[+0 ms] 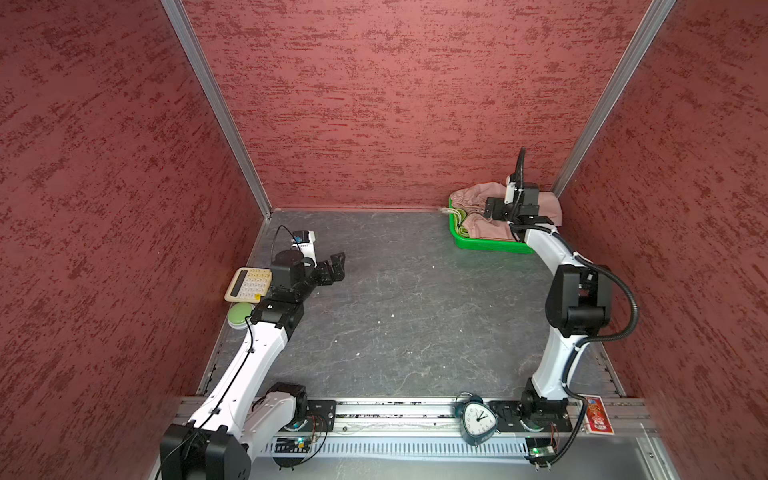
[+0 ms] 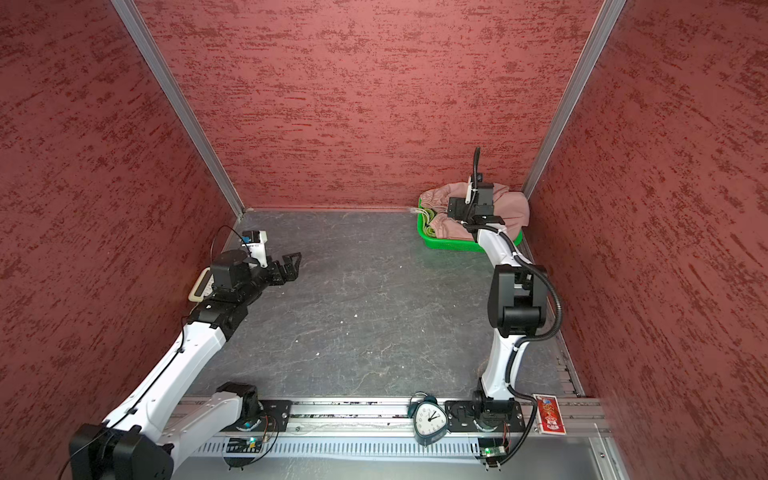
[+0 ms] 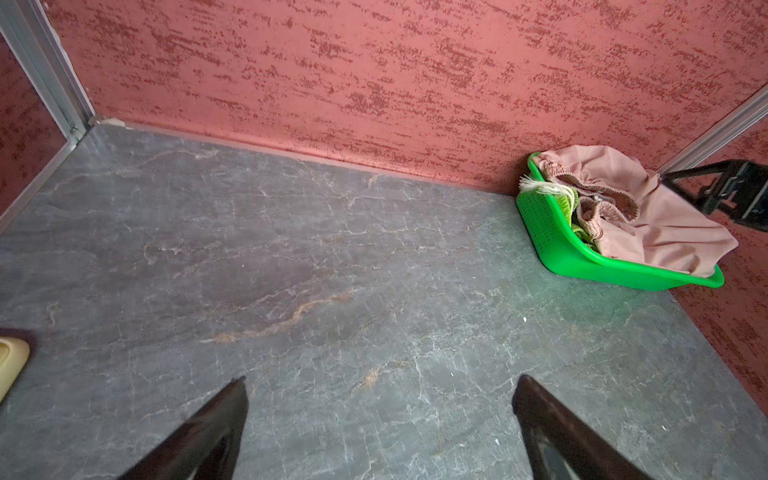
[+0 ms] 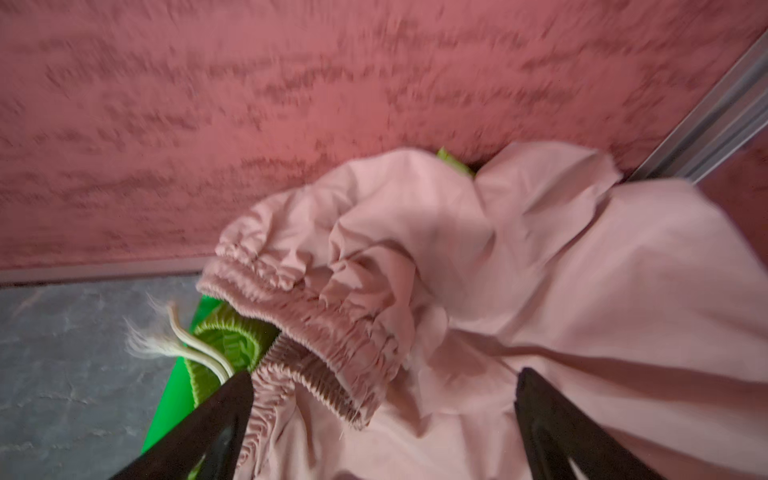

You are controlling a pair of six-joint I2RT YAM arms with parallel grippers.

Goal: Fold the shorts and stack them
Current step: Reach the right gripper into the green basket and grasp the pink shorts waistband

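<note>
The dusty pink shorts (image 1: 488, 230) (image 2: 515, 208) (image 3: 665, 232) (image 4: 540, 270) lie crumpled in a green basket (image 1: 490, 249) (image 2: 453, 247) (image 3: 582, 266) in the far right corner. Under them a strip of the lime green shorts (image 4: 226, 340) (image 3: 566, 204) shows, with a frayed white drawstring (image 4: 183, 345) hanging over the rim. My right gripper (image 4: 384, 374) hovers open over the basket, with pink fabric and its gathered waistband between its spread fingers. My left gripper (image 1: 336, 266) (image 2: 293, 262) (image 3: 380, 378) stands open and empty above the bare table on the left.
A cream calculator (image 1: 249, 284) and a round green object (image 1: 240, 316) lie at the left edge beside the left arm. An alarm clock (image 1: 478, 419) and a red packet (image 1: 598, 415) sit on the front rail. Red walls close in three sides of the grey table (image 1: 415, 311).
</note>
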